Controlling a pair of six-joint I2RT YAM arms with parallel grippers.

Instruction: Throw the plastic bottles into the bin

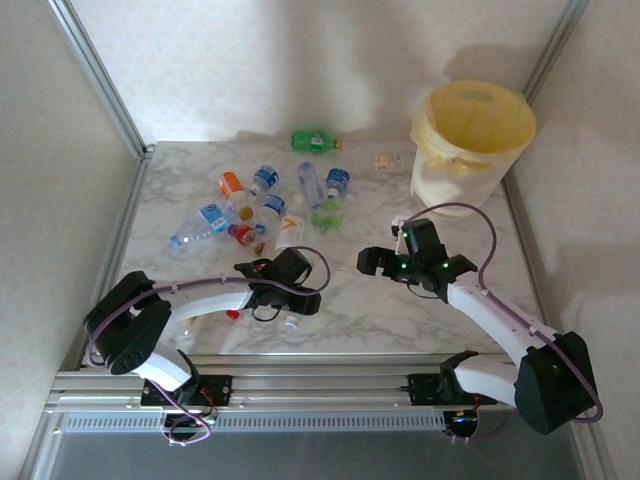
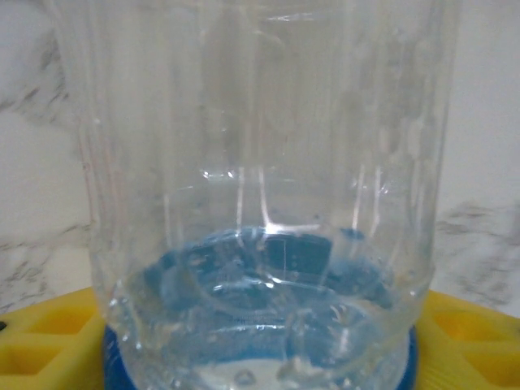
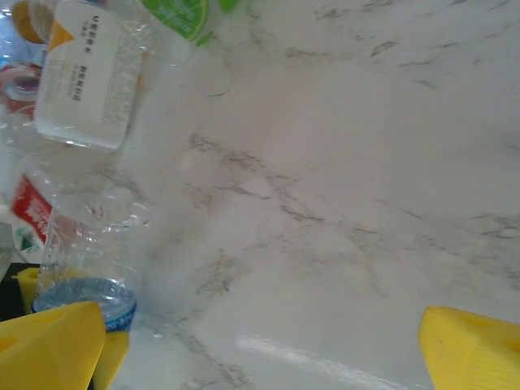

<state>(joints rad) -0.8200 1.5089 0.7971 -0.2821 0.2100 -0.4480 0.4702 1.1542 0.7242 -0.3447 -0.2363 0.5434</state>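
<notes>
The bin (image 1: 455,185) stands at the far right corner of the surface (image 1: 380,315). The plastic bottles (image 1: 265,205) lie in a heap well apart from it, on the left side. The right gripper (image 3: 260,345) is wide and holds nothing. The left gripper (image 2: 260,345) has a finger on each side of a clear bottle (image 2: 260,162), but I cannot tell if it squeezes. This looks like the picking-up step. Next it needs a firm hold, a lift, and a long carry to the bin.

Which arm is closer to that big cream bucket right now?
Right. The right gripper is just on the near side of the bin; the left gripper is farther away, over toward the left.
</notes>
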